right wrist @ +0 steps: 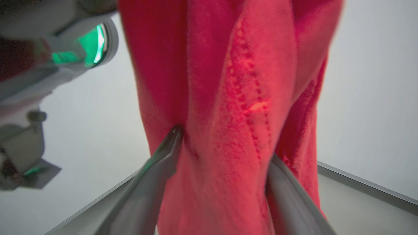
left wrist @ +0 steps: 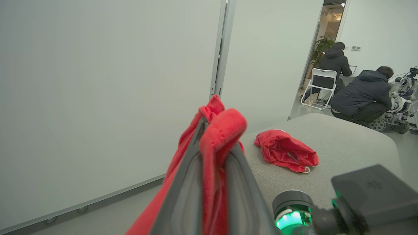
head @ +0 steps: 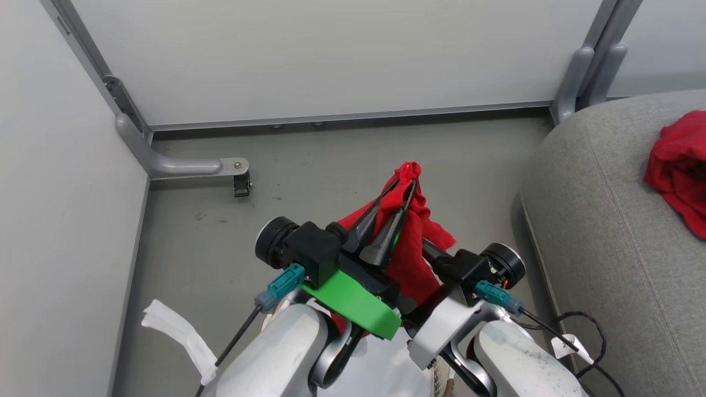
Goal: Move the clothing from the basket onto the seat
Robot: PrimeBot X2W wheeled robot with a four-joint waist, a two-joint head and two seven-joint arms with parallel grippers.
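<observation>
Closest to any lens is the held garment (right wrist: 228,98), a red piece of the clothing that hangs right against the right wrist camera and drapes down between that arm's two fingers.

By far the biggest thing is the grey seat (head: 595,220), off to the robot's right across a strip of bare floor (head: 331,165). On its top lies the other garment (head: 681,160), red and crumpled, well back from the near edge. The held garment is up in the air over the floor, in front of the robot's forearms and apart from the seat.

The left hand (head: 406,184) is clamped together on a fold at the top of the held garment, and the rest of the cloth trails down from that pinch. Lower down, the right hand (right wrist: 225,145) has its fingers spread wide on either side of the hanging cloth and squeezes nothing. A sliver of perforated white at the bottom of the head view, between the forearms, may be the basket (head: 439,379), though too little shows to be sure.

The step in hand looks like the carry: one piece is delivered and this one is lifted but not yet over the cushion. The next move calls for closing the right fingers on the hanging cloth and letting go with the left. The left fingers should part here in the air, before the cloth is over the seat. The right hand should grip the cloth so it does not fall.
</observation>
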